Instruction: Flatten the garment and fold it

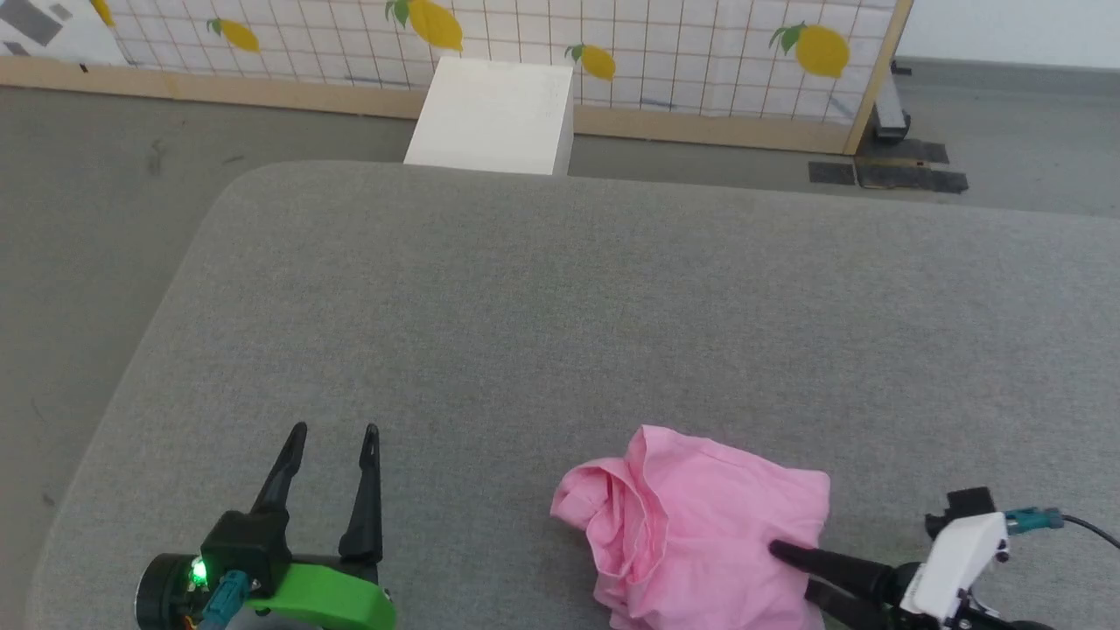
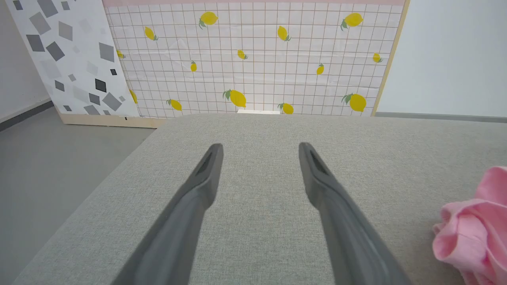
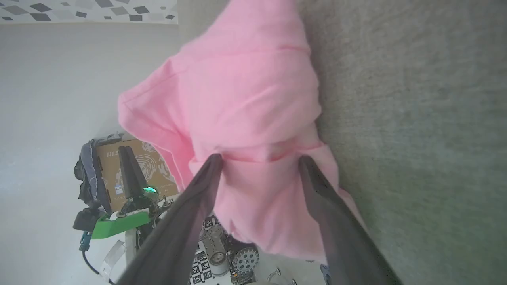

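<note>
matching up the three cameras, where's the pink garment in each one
head view: garment at the bottom, right of centre
left wrist view: garment at the lower right edge
right wrist view: garment across the centre
shared landmark: the grey padded surface it lies on

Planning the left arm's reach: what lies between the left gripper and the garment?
Just a bare stretch of the grey padded surface separates the left gripper from the garment, as the head view shows.
</note>
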You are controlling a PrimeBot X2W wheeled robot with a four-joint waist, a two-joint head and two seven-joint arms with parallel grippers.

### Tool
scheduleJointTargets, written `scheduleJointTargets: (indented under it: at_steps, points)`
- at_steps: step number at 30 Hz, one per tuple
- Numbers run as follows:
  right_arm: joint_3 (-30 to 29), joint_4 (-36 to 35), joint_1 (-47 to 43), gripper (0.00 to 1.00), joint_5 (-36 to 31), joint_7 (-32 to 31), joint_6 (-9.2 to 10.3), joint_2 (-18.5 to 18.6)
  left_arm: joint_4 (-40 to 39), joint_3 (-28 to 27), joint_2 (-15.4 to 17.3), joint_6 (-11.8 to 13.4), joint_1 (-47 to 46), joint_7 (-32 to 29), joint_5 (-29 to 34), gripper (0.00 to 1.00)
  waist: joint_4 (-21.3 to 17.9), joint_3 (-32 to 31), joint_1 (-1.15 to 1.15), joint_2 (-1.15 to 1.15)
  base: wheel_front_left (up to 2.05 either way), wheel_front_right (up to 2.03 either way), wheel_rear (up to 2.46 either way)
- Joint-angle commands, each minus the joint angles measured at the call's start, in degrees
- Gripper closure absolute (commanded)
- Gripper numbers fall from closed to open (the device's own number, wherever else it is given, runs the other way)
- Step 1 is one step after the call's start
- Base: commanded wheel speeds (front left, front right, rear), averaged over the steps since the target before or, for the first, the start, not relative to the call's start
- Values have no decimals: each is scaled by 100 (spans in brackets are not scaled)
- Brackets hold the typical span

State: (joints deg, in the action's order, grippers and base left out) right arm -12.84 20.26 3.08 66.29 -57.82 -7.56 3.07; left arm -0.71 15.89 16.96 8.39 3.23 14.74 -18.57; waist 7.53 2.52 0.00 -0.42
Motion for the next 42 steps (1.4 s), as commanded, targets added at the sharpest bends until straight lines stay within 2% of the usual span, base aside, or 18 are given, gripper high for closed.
scheduleJointTargets:
  at_steps: [1,4,5,7,8,15,21,25,28,34,39,42]
  points:
    - [120,154,130,0,-12,60,8,-18,18,-26,-51,-47,-119,26,118,0,78,109,0,42,0,0,0]
    - [314,420,308,0,-110,171,8,-18,49,-54,-110,-103,-176,26,161,0,133,183,0,42,0,0,0]
    - [362,465,360,20,-112,217,8,-18,63,-65,-126,-114,-184,26,171,0,139,190,0,42,0,0,0]
    - [475,506,456,93,-177,328,8,-18,83,-93,-159,-140,-192,26,191,0,148,207,0,42,0,0,0]
    - [529,511,501,100,-205,394,8,-15,95,-107,-175,-154,-196,26,203,0,149,208,0,42,0,0,0]
    - [918,418,672,100,-457,641,8,238,163,-187,-254,-221,-157,26,281,0,79,33,0,42,0,0,0]
    - [1470,25,833,100,-1168,848,8,714,163,-213,-320,-269,-77,26,352,0,-122,-183,0,42,0,0,0]
    - [1907,-343,998,100,-1843,728,8,1156,102,-235,-360,-290,-36,26,401,0,-350,-254,0,42,0,0,0]
    - [2099,-569,1156,100,-2211,510,8,1386,34,-250,-398,-301,-15,26,435,0,-636,-242,0,42,0,0,0]
    - [2178,-711,1579,100,-2811,-128,8,1706,-204,-292,-491,-355,-104,26,519,0,-1467,69,0,42,0,0,0]
    - [1971,-562,2020,100,-3269,-402,8,1945,-430,-253,-495,-495,-347,26,654,0,-2204,598,0,42,0,0,0]
    - [1787,-422,2248,100,-3548,-381,8,2080,-554,-205,-447,-594,-581,26,752,0,-2495,967,0,42,0,0,0]
